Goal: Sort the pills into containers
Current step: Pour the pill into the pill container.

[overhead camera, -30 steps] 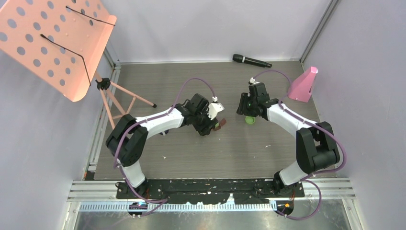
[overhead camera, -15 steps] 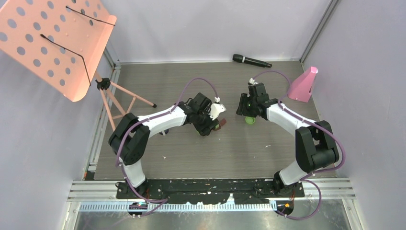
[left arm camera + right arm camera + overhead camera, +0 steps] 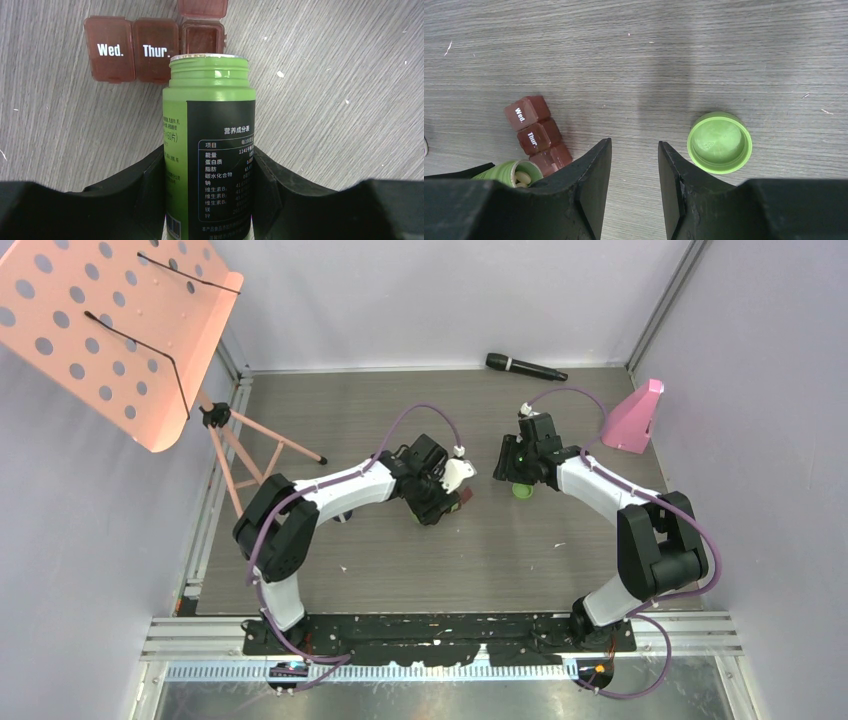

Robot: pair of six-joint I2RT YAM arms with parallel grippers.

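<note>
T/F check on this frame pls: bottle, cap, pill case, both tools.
1. The left tool grips the green bottle. True.
2. The cap is screwed on. False: it lies on the table, inside up.
3. The case has Wed. open. False: Wed. and Thur. are shut; the compartment next to Thur. is open.
4. The right tool holds nothing. True.
5. The bottle's mouth shows pills. True.
</note>
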